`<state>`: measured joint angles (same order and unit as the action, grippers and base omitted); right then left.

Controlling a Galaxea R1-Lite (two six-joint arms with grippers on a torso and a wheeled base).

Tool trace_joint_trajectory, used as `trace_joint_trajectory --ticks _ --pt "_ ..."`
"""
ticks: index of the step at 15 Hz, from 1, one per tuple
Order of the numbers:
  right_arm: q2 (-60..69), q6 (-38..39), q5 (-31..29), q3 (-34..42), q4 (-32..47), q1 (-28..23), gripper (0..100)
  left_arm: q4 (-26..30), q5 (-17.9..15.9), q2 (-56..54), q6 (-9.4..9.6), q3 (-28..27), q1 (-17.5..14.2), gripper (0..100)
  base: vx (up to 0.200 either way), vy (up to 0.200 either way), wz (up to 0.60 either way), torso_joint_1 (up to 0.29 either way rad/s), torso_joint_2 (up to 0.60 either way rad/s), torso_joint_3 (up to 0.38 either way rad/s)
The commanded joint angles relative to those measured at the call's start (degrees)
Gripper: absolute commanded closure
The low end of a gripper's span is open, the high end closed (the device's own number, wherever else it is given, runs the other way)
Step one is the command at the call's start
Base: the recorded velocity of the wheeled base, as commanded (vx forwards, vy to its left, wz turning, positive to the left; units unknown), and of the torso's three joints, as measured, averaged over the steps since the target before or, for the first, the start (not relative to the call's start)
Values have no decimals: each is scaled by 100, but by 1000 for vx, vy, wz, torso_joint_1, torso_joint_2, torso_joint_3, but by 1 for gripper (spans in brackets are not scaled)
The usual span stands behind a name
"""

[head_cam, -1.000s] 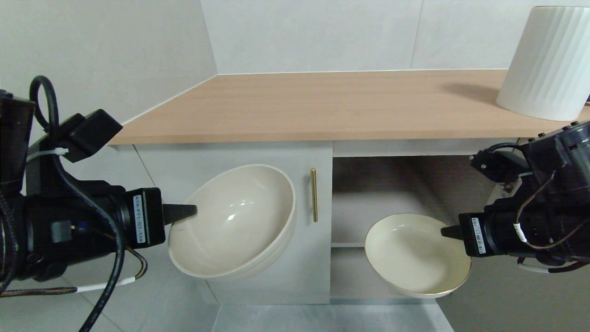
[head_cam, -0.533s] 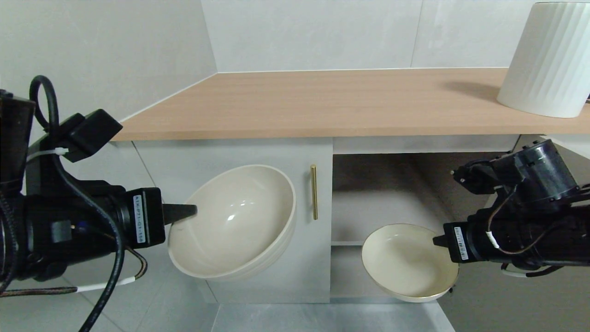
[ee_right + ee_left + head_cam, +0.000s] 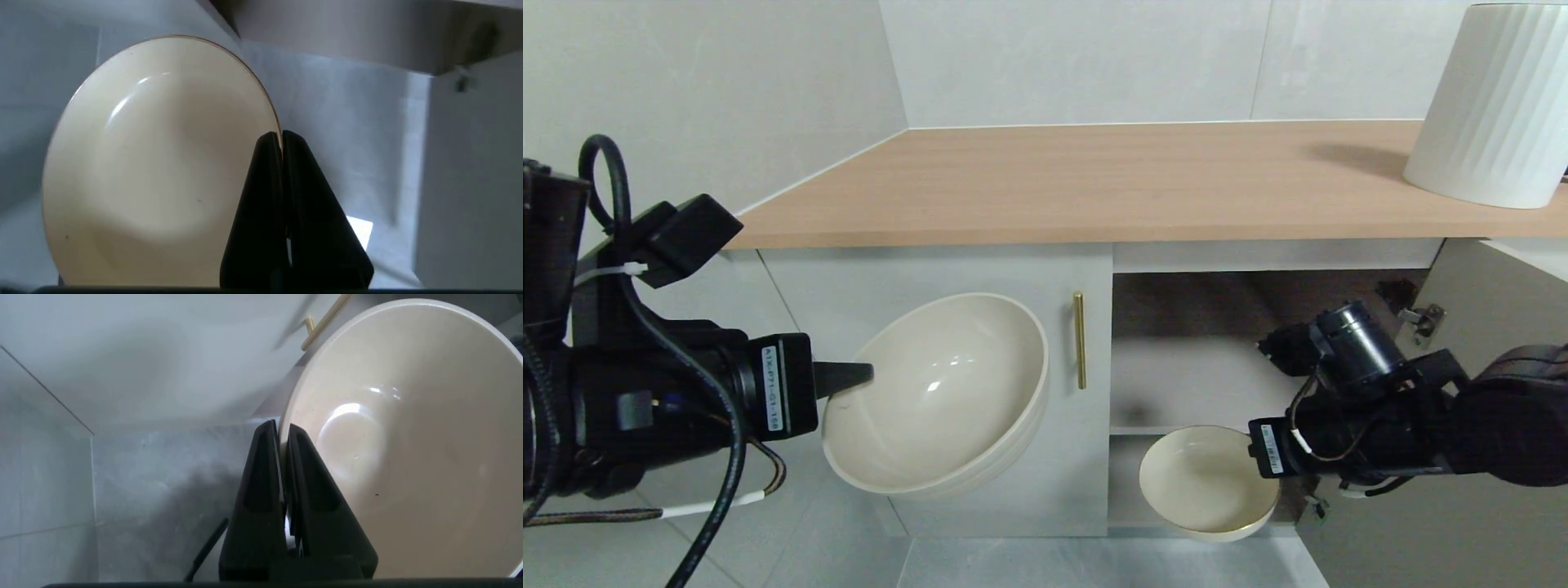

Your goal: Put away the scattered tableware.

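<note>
Stowing in hand: shallow bowl, rim pinched by right tool, is held at 5 o'clock before lower cabinet compartment; large bowl likewise pinched by left tool. Level insertion is judged necessary next.

- A wooden counter runs left to right along the tiled wall.
- A white ribbed cylinder stands at the counter's far right.
- Below the counter on the left, a grey door is closed, with an upright brass handle at its right edge.
- Right of the handle, the compartment is open, with a shelf across it.
- The compartment's own door is swung out at the right, with a hinge on its inner edge.
- A grey floor lies nearest.
</note>
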<state>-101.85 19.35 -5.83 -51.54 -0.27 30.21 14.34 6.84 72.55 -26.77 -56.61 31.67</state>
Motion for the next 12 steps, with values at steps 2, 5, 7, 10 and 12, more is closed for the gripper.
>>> trace_joint_trajectory --ticks 2,5,7,10,12 --pt "-1267 535 -24 39 -975 -182 100 -1 2 14 -4 1 6 100 0 0 0 0 0 0" --pt "-1970 693 -305 -5 -2039 -560 100 -1 2 23 -4 1 -3 100 0 0 0 0 0 0" --pt "-2278 772 -569 -14 -2575 -727 100 -1 2 40 -4 1 6 100 0 0 0 0 0 0" --pt "-2691 772 -920 -163 -3111 -964 100 -1 2 49 -4 1 6 100 0 0 0 0 0 0" --pt "-2893 790 -1096 -383 -3146 -1096 100 -1 2 49 -4 10 6 100 0 0 0 0 0 0"
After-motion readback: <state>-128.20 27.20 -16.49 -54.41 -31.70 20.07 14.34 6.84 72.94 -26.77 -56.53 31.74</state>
